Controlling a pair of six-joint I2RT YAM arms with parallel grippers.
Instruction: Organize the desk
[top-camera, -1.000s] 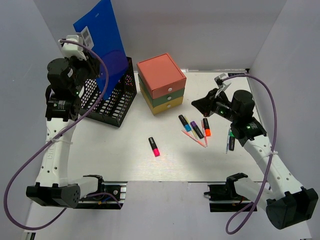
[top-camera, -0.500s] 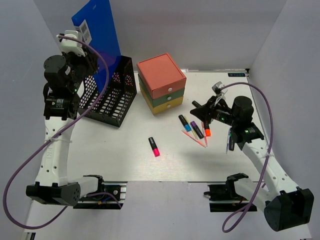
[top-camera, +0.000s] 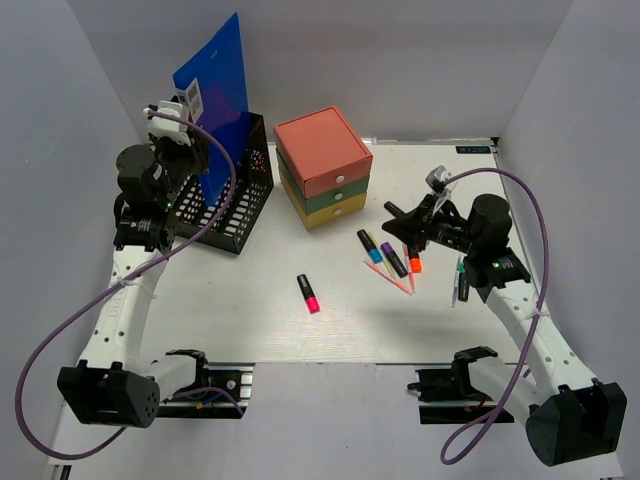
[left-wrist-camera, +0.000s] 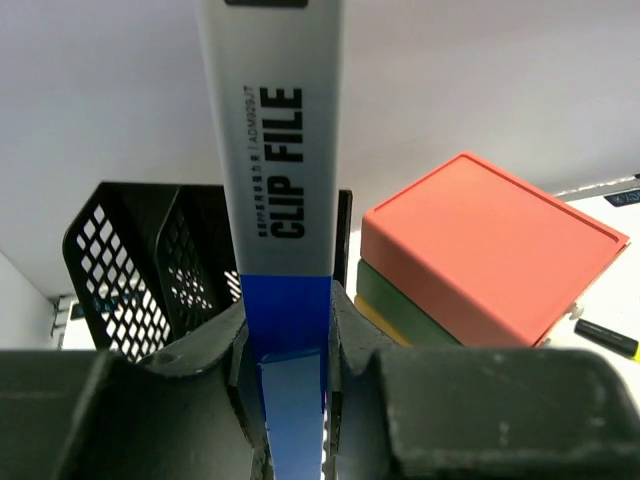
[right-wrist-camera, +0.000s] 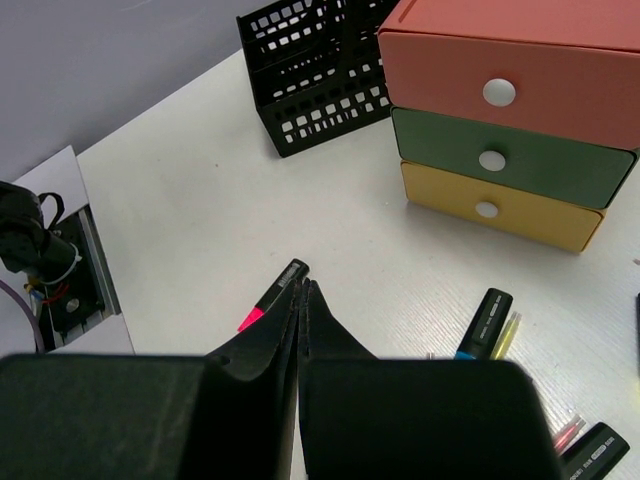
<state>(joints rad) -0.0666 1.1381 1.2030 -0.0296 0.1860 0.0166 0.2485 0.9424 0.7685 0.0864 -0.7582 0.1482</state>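
Desk (top-camera: 230, 300), a large flat white tabletop: left gripper (left-wrist-camera: 288, 330) clamped on blue plastic clip file (left-wrist-camera: 280, 150) at black mesh rack (top-camera: 235, 205), right gripper (right-wrist-camera: 302, 300) pinched closed, empty.

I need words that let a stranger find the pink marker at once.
Start at the coral-topped drawer box at the back of the white desk. Toward the near edge from it, the pink marker lies alone. Unlike the other markers, clustered to the right, it has no neighbour, and its black body ends in pink.
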